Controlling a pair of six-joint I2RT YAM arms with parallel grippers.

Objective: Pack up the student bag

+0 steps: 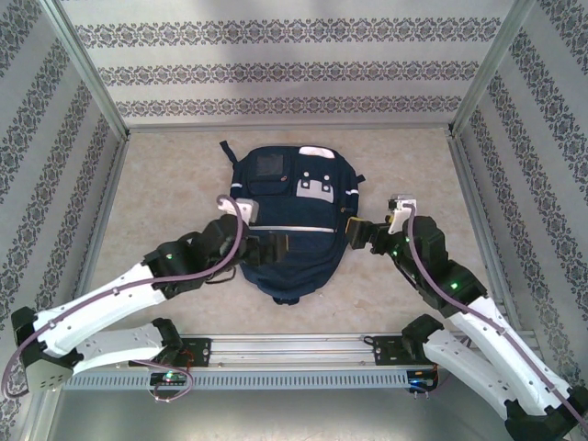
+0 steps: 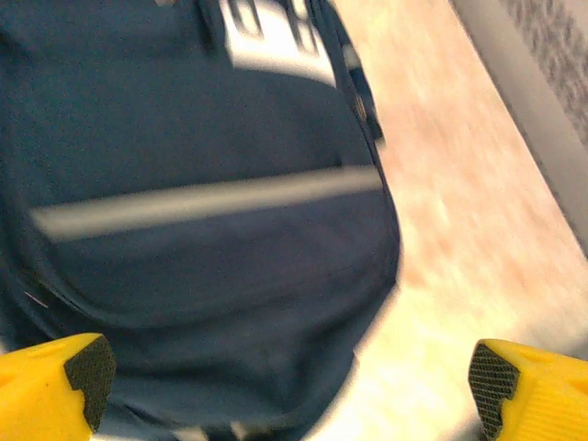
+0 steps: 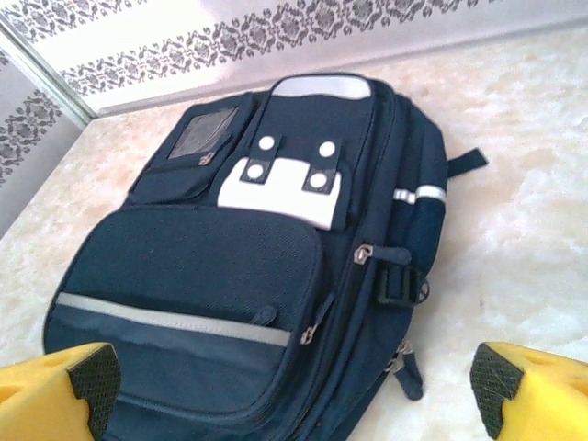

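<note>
Patterned wallpaper panels [image 1: 294, 69] are boxing in a marbled beige table [image 1: 165, 175], and the student bag [image 1: 292, 216] is lying flat in the middle of it, front pockets facing up. Meanwhile the left gripper [image 1: 276, 248] is hanging over its near left part and the right gripper [image 1: 360, 235] is sitting just beside its right edge, both with jaws spread wide, gripping nothing.

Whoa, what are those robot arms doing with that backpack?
Two robot arms are busy with a big blue backpack. It lies flat on the table with its front pockets facing up. The left gripper and the right gripper are at either side of it, both wide open and holding nothing.
</note>
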